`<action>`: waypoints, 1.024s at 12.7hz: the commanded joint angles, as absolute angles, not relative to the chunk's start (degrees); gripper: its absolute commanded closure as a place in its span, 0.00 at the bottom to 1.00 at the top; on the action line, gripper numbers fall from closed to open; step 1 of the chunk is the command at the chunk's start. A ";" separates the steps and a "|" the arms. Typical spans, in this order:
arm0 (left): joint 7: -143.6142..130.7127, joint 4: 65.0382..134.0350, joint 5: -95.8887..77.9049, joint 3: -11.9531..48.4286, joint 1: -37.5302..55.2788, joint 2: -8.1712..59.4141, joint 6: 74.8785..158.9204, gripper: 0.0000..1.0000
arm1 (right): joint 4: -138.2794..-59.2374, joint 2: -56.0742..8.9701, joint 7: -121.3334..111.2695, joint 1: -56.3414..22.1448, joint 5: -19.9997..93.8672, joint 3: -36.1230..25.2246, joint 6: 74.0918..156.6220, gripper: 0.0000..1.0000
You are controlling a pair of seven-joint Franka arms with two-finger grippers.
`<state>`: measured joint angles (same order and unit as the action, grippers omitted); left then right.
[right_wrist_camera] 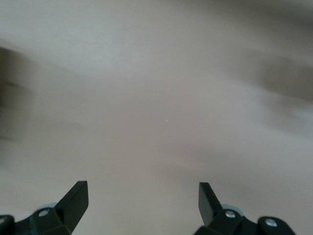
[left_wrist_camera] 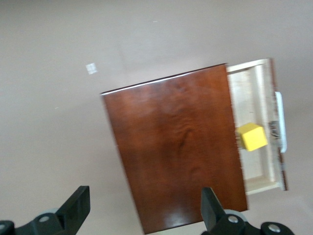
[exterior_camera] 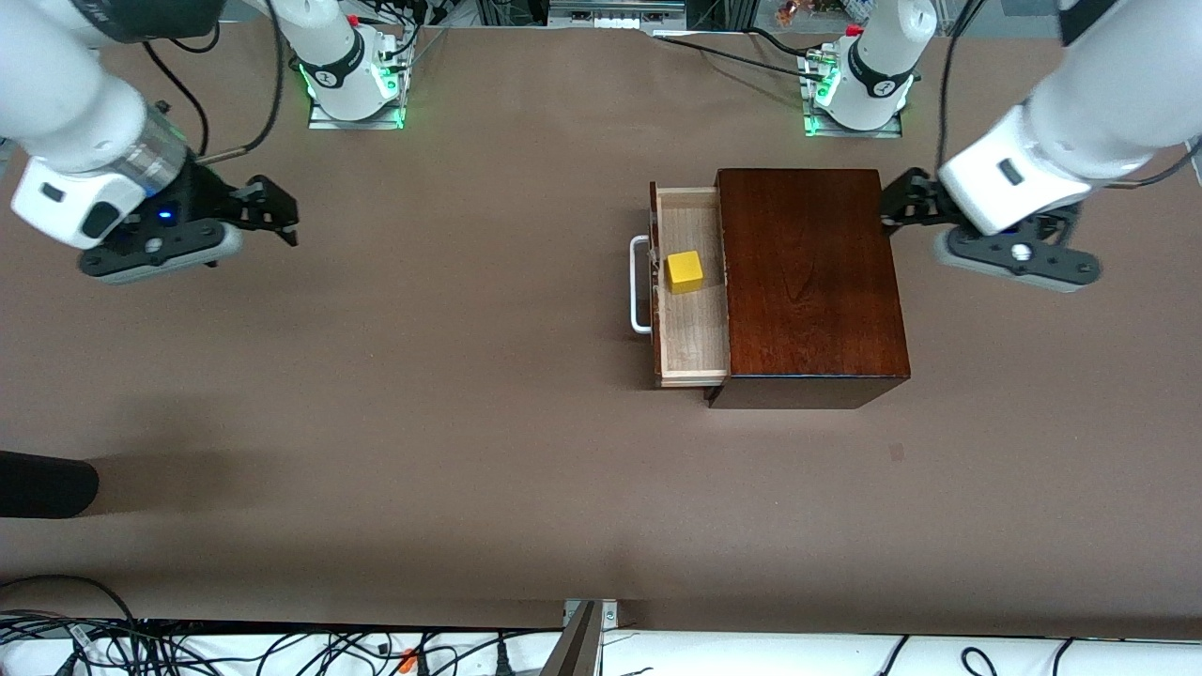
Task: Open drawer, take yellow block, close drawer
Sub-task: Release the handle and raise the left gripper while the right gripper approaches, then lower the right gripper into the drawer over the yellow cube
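Note:
The glossy reddish-brown box [exterior_camera: 808, 272] stands toward the left arm's end of the table. Its drawer [exterior_camera: 693, 329] is pulled out, with the white bar handle [exterior_camera: 639, 286] facing the right arm's end. The yellow block [exterior_camera: 685, 271] lies in the pale tray. My left gripper [exterior_camera: 900, 202] is open and empty, in the air beside the box's closed end. In the left wrist view the box [left_wrist_camera: 176, 147], the drawer [left_wrist_camera: 254, 88] and the block [left_wrist_camera: 252, 136] show past the open left gripper [left_wrist_camera: 145, 203]. My right gripper [exterior_camera: 278, 214] is open and empty over bare table; its wrist view [right_wrist_camera: 143, 200] shows only table.
A black object [exterior_camera: 42, 483] pokes in at the table's edge at the right arm's end, nearer the front camera. Cables [exterior_camera: 282, 648] run along the near edge. The arm bases [exterior_camera: 352, 84] stand along the farthest edge. A small pale mark [left_wrist_camera: 91, 68] lies on the table by the box.

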<state>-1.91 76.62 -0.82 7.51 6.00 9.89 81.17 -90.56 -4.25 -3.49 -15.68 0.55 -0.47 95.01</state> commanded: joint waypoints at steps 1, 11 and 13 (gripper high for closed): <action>3.76 94.28 -1.05 4.86 2.64 -2.36 89.37 0.00 | -89.21 -4.57 -4.30 -18.80 1.23 2.18 94.57 0.00; 2.38 88.68 -0.97 1.49 0.61 3.43 86.39 0.00 | -71.49 -25.90 -26.01 -40.23 -6.23 9.67 102.65 0.00; 0.72 88.51 -1.48 1.23 0.18 3.60 86.40 0.00 | -66.64 -31.79 -26.80 -43.49 -6.94 9.49 104.75 0.00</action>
<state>2.61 90.84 -0.85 0.86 1.10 2.72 87.81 -75.25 -24.55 -24.13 -40.68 -5.49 10.07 104.86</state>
